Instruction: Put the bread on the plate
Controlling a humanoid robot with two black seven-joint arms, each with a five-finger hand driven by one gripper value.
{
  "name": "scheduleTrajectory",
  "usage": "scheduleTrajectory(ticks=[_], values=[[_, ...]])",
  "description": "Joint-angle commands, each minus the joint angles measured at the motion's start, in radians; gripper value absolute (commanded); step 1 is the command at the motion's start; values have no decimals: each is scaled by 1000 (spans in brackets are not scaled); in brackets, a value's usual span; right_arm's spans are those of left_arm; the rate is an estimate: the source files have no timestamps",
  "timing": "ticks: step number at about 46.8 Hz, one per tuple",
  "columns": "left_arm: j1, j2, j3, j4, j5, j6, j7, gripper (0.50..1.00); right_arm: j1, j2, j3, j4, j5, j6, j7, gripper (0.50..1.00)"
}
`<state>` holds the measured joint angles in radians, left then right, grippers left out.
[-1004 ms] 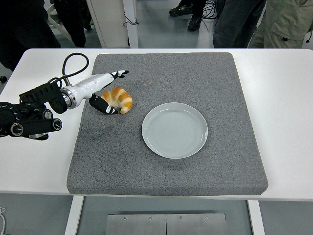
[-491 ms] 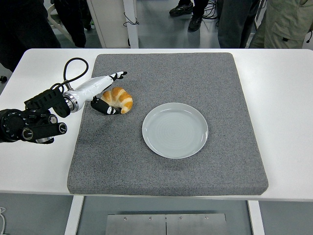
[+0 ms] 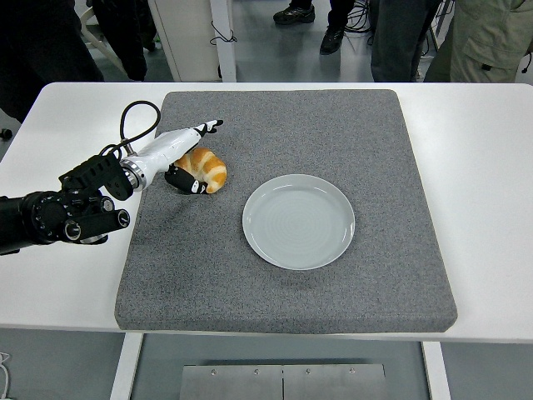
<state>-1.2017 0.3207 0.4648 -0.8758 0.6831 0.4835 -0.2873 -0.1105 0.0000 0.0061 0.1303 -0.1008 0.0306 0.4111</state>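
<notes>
The bread, a golden croissant (image 3: 206, 169), lies on the grey mat left of the pale grey plate (image 3: 298, 221), which holds nothing. My left hand (image 3: 200, 157) comes in from the left and cups the croissant's left side. Its black thumb (image 3: 185, 182) lies against the near side and its fingers (image 3: 208, 127) stretch out straight over the far side. The fingers are spread, not closed round the bread. The bread rests on the mat. My right arm is out of view.
The grey mat (image 3: 275, 292) covers the middle of the white table (image 3: 475, 167). A black cable loops above my left forearm (image 3: 133, 117). Several people's legs (image 3: 400, 33) stand beyond the far edge.
My left forearm has moved right and forward toward the mat. The hand has stayed at the croissant, shifting slightly. The croissant and plate have hardly moved.
</notes>
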Motion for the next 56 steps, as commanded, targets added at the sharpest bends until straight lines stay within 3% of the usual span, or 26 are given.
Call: scheduleTrajectory(ticks=[1, 15, 23, 29, 56], values=[[5, -5, 0, 3, -4, 0, -6, 907, 0, 0, 0, 0, 1, 0, 0, 1000], [11, -6, 0, 5, -7, -8, -4, 755, 0, 0, 0, 0, 0, -1, 0, 1000], [11, -6, 0, 3, -7, -16, -4, 634, 0, 0, 0, 0, 0, -1, 0, 1000], [11, -6, 2, 3, -5, -19, -4, 507, 0, 0, 0, 0, 0, -1, 0, 1000], [-16, 1, 0, 3, -7, -40, -9, 500, 0, 0, 0, 0, 0, -1, 0, 1000]])
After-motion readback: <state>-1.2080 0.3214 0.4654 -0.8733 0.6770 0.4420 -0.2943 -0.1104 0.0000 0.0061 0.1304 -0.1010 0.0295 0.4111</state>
